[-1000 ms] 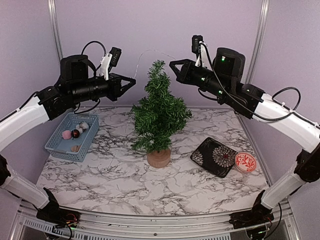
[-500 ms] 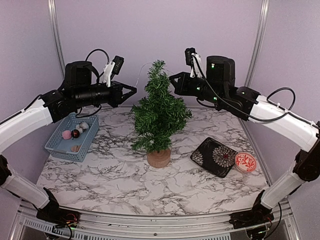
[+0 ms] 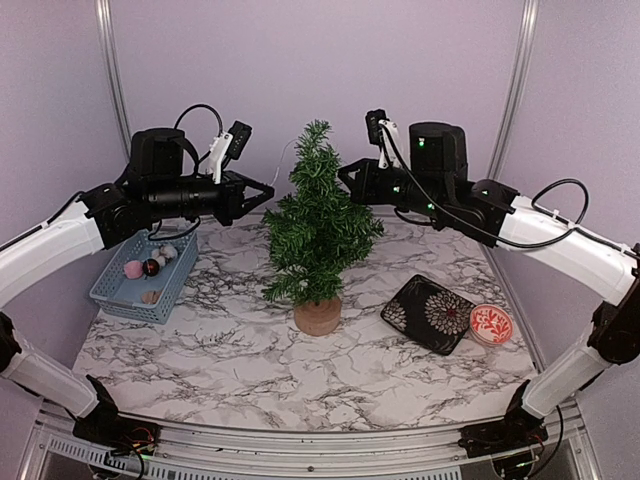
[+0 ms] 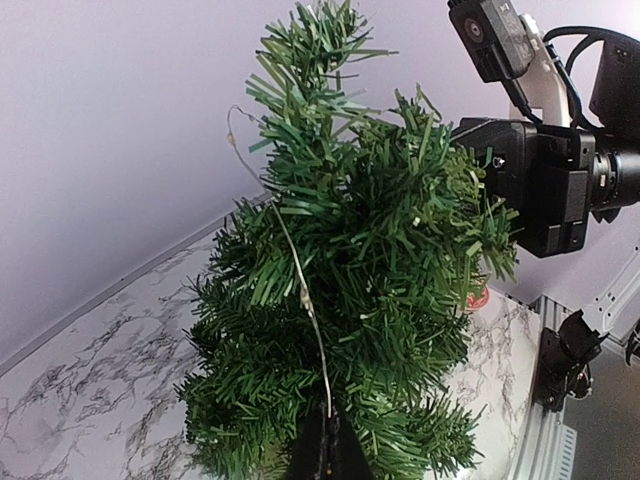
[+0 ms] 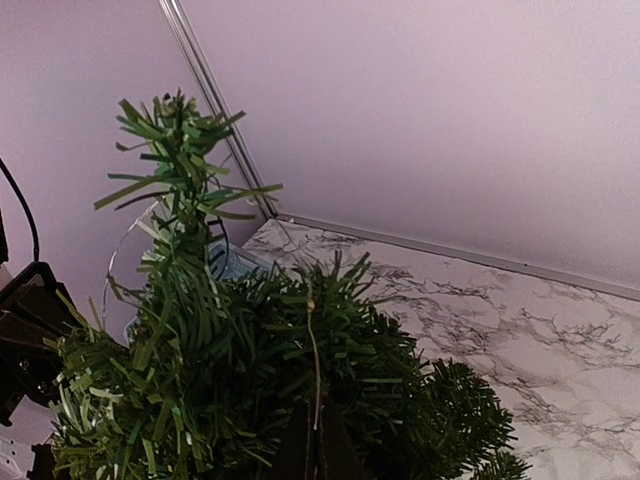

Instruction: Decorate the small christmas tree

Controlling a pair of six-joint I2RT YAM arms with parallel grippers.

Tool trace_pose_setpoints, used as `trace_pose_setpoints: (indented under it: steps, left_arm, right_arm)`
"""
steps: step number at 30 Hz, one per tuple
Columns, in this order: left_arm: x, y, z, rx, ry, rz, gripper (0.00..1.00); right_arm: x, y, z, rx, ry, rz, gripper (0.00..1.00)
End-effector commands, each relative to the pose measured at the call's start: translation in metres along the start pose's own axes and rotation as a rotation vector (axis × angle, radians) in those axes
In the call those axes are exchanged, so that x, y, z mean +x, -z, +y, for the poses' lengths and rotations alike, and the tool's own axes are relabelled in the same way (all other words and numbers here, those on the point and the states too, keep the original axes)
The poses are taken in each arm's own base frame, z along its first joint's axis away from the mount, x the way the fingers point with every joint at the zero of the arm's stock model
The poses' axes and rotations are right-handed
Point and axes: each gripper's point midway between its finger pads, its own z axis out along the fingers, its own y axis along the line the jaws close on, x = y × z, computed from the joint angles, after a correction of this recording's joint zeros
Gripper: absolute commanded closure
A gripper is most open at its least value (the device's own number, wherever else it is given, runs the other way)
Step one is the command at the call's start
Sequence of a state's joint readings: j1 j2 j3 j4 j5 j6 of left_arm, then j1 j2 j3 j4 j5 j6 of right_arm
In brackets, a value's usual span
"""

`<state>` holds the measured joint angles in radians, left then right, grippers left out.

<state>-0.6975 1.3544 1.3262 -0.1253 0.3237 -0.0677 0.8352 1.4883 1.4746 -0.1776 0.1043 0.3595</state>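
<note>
At the left of the overhead view, the blue basket [image 3: 128,309] holds a few small balls. Just right of it and higher, your left gripper [image 3: 270,189] hangs beside the tree's upper branches, its fingers pressed together on a thin wire [image 4: 300,290]. That wire climbs from the fingertips across the needles towards the tip.

The small christmas tree [image 3: 318,228] stands upright at the middle of the marble table [image 3: 250,370] on its wooden stump [image 3: 318,317].

On the tree's right side, your right gripper [image 3: 341,173] is level with the upper branches. It is closed too, pinching what looks like the same wire, which in its own wrist view runs up over the foliage. At lower right lie a dark patterned tray [image 3: 432,313] and a small red dish [image 3: 490,324].

Expect the tree to be light and tippy, with springy bristles that snag the wire. Pull gently. If it needs steadying, take the trunk low, just above the stump, not the soft branch tips.
</note>
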Motion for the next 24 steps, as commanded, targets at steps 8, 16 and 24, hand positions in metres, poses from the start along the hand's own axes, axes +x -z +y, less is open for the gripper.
trace_pose_setpoints:
  steps: [8, 16, 24]
  left_arm:
    - [0.021, -0.003, -0.025, 0.082, -0.006, 0.08, 1.0]
    - [0.029, -0.015, -0.038, 0.113, 0.001, 0.109, 1.0]
    - [0.048, -0.039, -0.066, 0.191, -0.013, 0.167, 1.0]
  right_arm:
    - [0.003, 0.018, 0.021, -0.119, 0.04, 0.091, 1.0]
    - [0.011, 0.021, 0.032, -0.18, 0.025, 0.15, 1.0]
    - [0.031, 0.005, 0.033, -0.207, -0.034, 0.174, 1.0]
